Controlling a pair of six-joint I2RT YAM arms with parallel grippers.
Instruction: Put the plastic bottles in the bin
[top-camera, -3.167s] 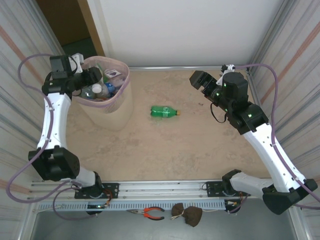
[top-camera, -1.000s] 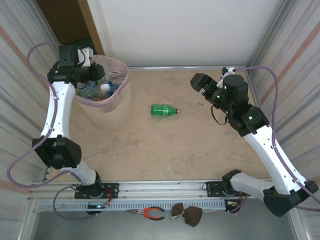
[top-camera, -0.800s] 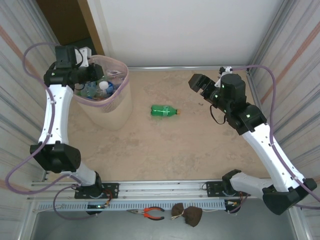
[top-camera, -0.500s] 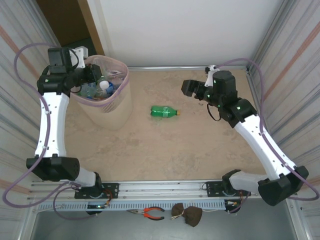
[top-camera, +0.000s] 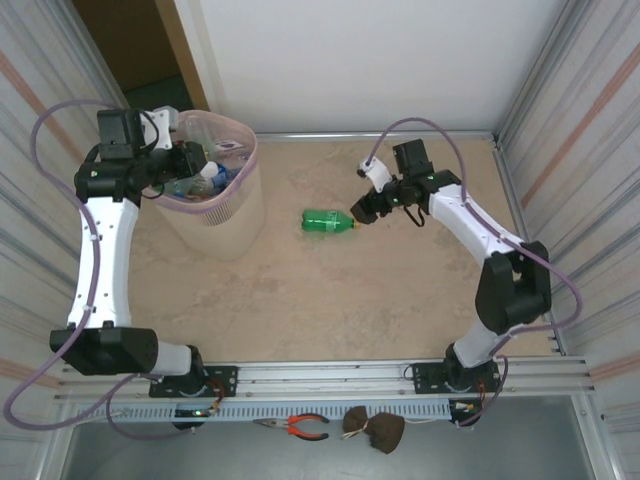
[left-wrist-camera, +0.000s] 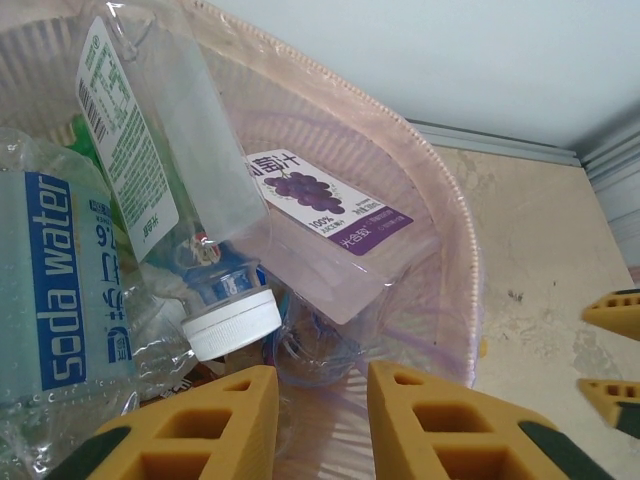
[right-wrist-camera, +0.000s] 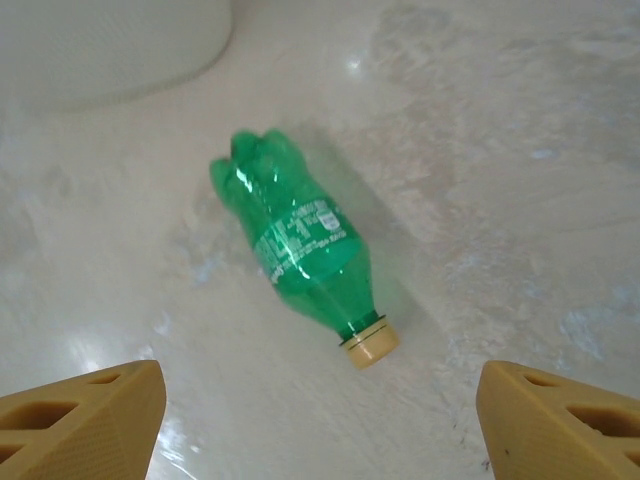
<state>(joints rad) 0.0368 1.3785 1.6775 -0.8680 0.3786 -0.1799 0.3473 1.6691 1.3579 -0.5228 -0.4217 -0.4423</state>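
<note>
1 green bottle (top-camera: 326, 222) lies on its side on the table (top-camera: 400, 300), near the middle and well apart from the bin (top-camera: 228, 228) at the far left. In the right wrist view that green bottle (right-wrist-camera: 295, 245) points its yellowish cap (right-wrist-camera: 370, 343) toward the camera, with a small label on its body whose print is too small to read.

There are 2 arms. The right gripper (top-camera: 361, 209) sits just beside the cap end of the bottle; its 2 fingers stand wide apart at the lower corners of its own view, holding nothing, and they are cut off by the frame edges. The left gripper (top-camera: 188, 160) hangs over the bin's mouth, and in its wrist view the left gripper (left-wrist-camera: 322, 400) has only a narrow gap with nothing in it.

Inside the bin (left-wrist-camera: 455, 230) at least 4 bottles can be told apart: a clear soda water bottle (left-wrist-camera: 60, 290), a clear bottle with a green-and-white label (left-wrist-camera: 140, 150), a grape-label bottle (left-wrist-camera: 320, 205) and 1 with a white cap (left-wrist-camera: 235, 325). Any others underneath are too tangled to count.

1 pair of pliers (top-camera: 300, 427) lies below the arm rail
</note>
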